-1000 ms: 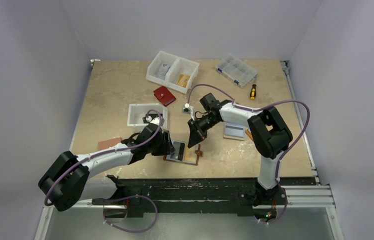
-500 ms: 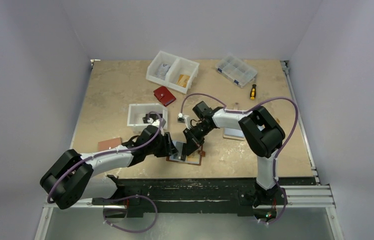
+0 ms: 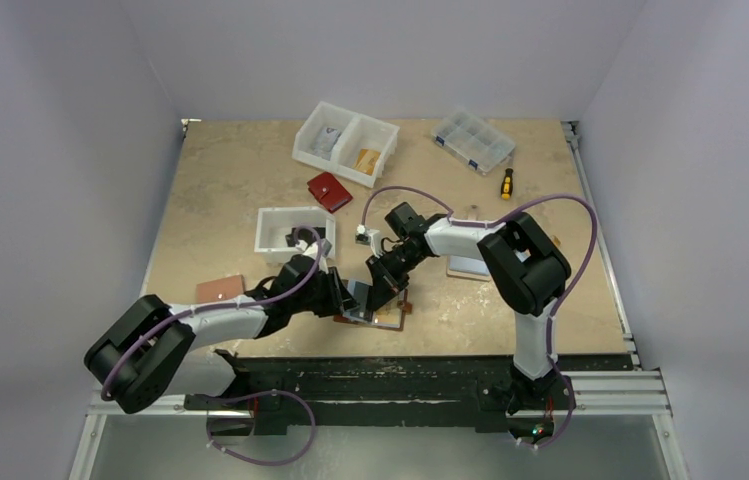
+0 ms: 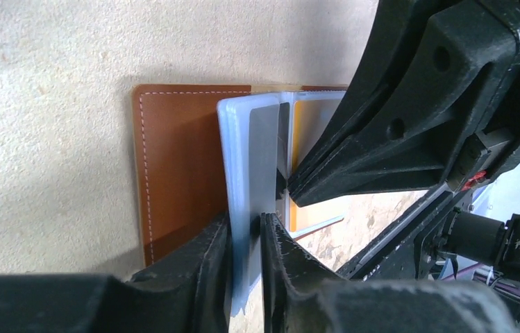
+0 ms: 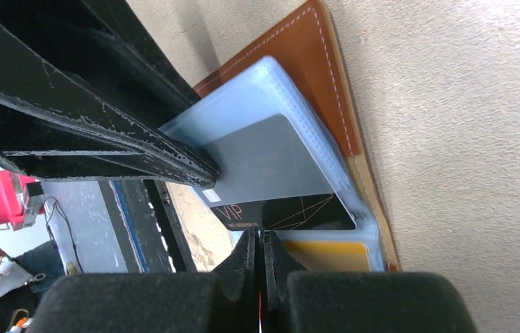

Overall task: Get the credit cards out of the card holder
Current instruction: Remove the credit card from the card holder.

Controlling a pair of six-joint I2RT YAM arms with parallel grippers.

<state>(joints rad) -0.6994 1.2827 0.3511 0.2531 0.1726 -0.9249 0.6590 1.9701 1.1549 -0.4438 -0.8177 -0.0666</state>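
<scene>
Card holder (image 4: 177,173) lying open, brown leather down, near the middle of the table's (image 3: 240,180) near edge, between the two arms. The left gripper (image 4: 245,225) has its jaws clamped on the raised light-blue sleeve (image 4: 243,132), standing it up off the leather. The right gripper (image 5: 260,243) has its jaws shut on nothing, their tips just touching the exposed edge of a dark credit card (image 5: 291,211) that pokes partway out of the sleeve.

To do this step well, the right arm would likely need to pull straight along the pocket's opening while the left holds the sleeve firm. That way the holder should not drag, nor the thin card slip free.

The right wrist view shows the card's gold "VIP" lettering and a yellow panel (image 5: 330,253) beneath it. The left wrist view shows the card only as a grey strip, but it makes the left pinch plain. The top view shows where the holder sits, yet hides the card.
</scene>
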